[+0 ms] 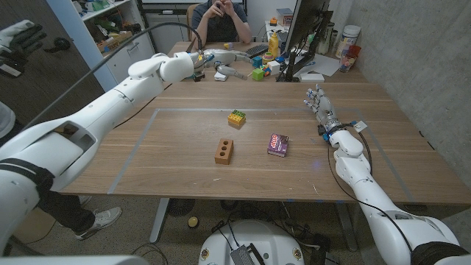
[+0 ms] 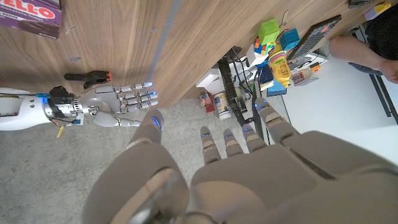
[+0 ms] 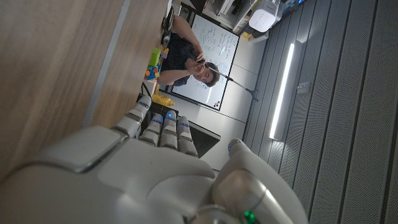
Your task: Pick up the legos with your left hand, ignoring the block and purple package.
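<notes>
Nearest the robot, the brown block (image 1: 224, 151) and the purple package (image 1: 277, 144) lie side by side but apart in the middle of the wooden table (image 1: 184, 169), inside a faint taped outline. These two are to be left alone. Just beyond them, a little farther from the robot, sits the legos (image 1: 236, 118), a small green and yellow stack resting on the wood with nothing touching it.

The right hand (image 1: 321, 107) stands near the table's right side, well apart from all three things, fingers loosely spread and holding nothing.

Farthest out, the left hand (image 1: 213, 59) reaches past the legos to the far edge of the table, near the clutter of toys and a keyboard there; in the left wrist view its fingers (image 2: 233, 144) are extended and spread, with nothing between them. A person (image 1: 221, 20) sits behind the table.

Judging from this, the pick has not begun: the legos is untouched, and the left hand must come over it, descend, close and lift.
</notes>
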Motion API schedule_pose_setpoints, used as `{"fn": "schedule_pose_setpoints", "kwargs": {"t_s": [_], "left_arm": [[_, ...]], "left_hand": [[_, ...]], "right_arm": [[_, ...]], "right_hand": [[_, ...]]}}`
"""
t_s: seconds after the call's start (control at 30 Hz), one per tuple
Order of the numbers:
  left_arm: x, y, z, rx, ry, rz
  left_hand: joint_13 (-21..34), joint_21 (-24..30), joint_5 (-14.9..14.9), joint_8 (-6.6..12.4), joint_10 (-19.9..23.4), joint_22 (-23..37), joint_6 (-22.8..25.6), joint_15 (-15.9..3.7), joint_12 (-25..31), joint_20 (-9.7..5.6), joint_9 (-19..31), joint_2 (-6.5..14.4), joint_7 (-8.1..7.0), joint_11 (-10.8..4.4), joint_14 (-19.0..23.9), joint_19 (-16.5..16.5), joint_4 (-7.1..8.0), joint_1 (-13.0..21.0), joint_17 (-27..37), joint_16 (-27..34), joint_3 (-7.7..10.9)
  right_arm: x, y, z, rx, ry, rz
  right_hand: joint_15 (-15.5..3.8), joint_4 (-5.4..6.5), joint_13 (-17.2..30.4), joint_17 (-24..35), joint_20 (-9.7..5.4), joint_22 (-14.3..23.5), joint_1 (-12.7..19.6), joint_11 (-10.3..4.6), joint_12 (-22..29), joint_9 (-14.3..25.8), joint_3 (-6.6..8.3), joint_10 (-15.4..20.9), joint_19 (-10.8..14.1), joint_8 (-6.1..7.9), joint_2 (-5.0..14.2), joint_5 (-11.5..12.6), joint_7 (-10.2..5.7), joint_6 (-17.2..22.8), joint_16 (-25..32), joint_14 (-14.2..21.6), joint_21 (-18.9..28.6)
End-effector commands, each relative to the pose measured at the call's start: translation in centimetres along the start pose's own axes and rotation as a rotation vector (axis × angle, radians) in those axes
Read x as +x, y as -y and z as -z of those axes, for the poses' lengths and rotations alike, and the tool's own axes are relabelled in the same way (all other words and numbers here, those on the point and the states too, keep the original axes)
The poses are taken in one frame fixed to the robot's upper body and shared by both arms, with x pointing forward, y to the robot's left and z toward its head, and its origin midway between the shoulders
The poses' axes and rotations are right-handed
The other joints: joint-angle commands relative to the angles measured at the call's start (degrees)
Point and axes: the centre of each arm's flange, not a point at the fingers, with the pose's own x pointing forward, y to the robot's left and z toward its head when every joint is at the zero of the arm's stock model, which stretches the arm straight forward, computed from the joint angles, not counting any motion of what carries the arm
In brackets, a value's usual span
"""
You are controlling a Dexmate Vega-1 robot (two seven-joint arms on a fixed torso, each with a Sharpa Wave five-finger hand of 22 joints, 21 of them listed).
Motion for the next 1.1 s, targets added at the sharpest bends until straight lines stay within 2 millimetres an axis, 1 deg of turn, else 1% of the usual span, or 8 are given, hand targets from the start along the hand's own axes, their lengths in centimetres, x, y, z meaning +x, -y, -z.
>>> {"fn": "schedule_pose_setpoints", "kwargs": {"t_s": [0.03, 0.3, 0.43, 0.6, 0.8, 0.87, 1.1], "left_arm": [[0.5, 2.0, 0.2, 0.013, -0.009, 0.078], [1.0, 2.9, 0.0, 0.027, 0.0, 0.123], [1.1, 3.1, -0.2, 0.054, -0.012, 0.112], [1.2, 3.2, -0.7, 0.088, -0.016, 0.099], [1.6, 4.0, -0.9, 0.085, 0.001, 0.113], [1.6, 4.4, -1.0, 0.085, 0.003, 0.121], [1.7, 5.9, -0.8, 0.055, 0.007, 0.153]], "left_hand": [[0.32, -0.02, 0.49, -0.07, -0.62, 0.2, -0.5, 0.45, 0.25, 0.11, 0.22, -0.01, -0.12, 0.03, -0.26, 0.18, -0.15, 1.0, 0.21, 0.37, -0.27], [0.33, 0.05, 0.79, -0.06, -0.7, 0.19, -0.89, 0.51, 0.32, -0.19, 0.23, -0.14, -0.12, 0.01, -0.09, 0.48, -0.23, 1.51, 0.21, 0.48, -0.45], [0.34, 0.0, 0.92, -0.05, -0.77, 0.19, -1.06, 0.43, 0.33, -0.12, 0.24, -0.2, -0.12, -0.09, -0.15, 0.42, -0.27, 1.74, 0.2, 0.48, -0.54], [0.35, -0.4, 1.26, -0.07, -1.59, 0.18, -1.71, 0.51, 0.16, 0.33, 0.25, -0.5, -0.12, -0.09, -0.81, -0.49, -0.31, 2.33, 0.22, 0.33, -0.92], [0.36, -0.45, 1.39, -0.06, -1.64, 0.17, -1.94, 0.46, 0.21, 0.38, 0.26, -0.63, -0.12, -0.1, -0.79, -0.65, -0.3, 2.55, 0.23, 0.39, -1.09], [0.36, -0.56, 1.47, -0.03, -1.62, 0.17, -2.05, 0.41, 0.26, 0.08, 0.27, -0.72, -0.11, -0.12, -0.81, -0.96, -0.28, 2.66, 0.24, 0.42, -1.23], [0.36, -0.53, 1.58, 0.02, -1.68, 0.17, -2.19, 0.46, 0.3, 0.19, 0.28, -0.85, -0.11, -0.09, -0.78, -0.93, -0.24, 2.84, 0.25, 0.49, -1.44]], "right_arm": [[0.2, -0.2, 0.1, 0.0, -0.003, -0.003], [0.1, -0.2, 0.2, 0.0, -0.007, 0.003], [0.1, -0.1, 0.2, 0.001, -0.01, 0.004], [-0.1, 0.5, 0.0, -0.004, -0.003, 0.02], [-0.5, 0.8, 0.2, 0.007, -0.008, 0.042], [-0.5, 0.8, 0.2, 0.005, -0.008, 0.043], [-0.2, 0.7, -0.1, -0.002, 0.0, 0.04]], "right_hand": [[0.49, 0.01, 0.27, 0.09, -0.03, 0.12, -0.19, -0.05, 0.34, 0.16, -0.17, 0.61, 0.64, 0.05, -0.51, 0.33, -0.13, 0.27, 0.21, 0.36, 0.49], [0.55, -0.02, 0.27, 0.08, 0.02, 0.11, -0.21, -0.02, 0.32, 0.16, -0.27, 0.59, 0.71, 0.04, -0.58, 0.4, -0.14, 0.23, 0.22, 0.46, 0.5], [0.66, -0.04, 0.27, 0.07, 0.09, 0.11, -0.22, -0.05, 0.33, 0.16, -0.31, 0.61, 0.77, 0.04, -0.61, 0.43, -0.16, 0.24, 0.23, 0.52, 0.52], [0.89, -0.06, 0.27, 0.07, 0.16, 0.11, -0.23, -0.03, 0.29, 0.17, -0.38, 0.51, 0.8, 0.01, -0.65, 0.48, -0.25, 0.16, 0.21, 0.51, 0.52], [1.12, -0.08, 0.27, 0.07, 0.16, 0.11, -0.25, -0.09, 0.27, 0.17, -0.45, 0.48, 0.78, -0.02, -0.67, 0.52, -0.36, 0.07, 0.22, 0.59, 0.5], [1.1, -0.08, 0.27, 0.07, 0.16, 0.11, -0.26, -0.06, 0.27, 0.17, -0.46, 0.48, 0.78, -0.01, -0.67, 0.53, -0.38, 0.07, 0.22, 0.6, 0.5], [1.19, -0.1, 0.27, 0.07, 0.19, 0.11, -0.27, -0.14, 0.23, 0.17, -0.53, 0.39, 0.75, -0.02, -0.69, 0.57, -0.38, 0.03, 0.22, 0.64, 0.48]]}}
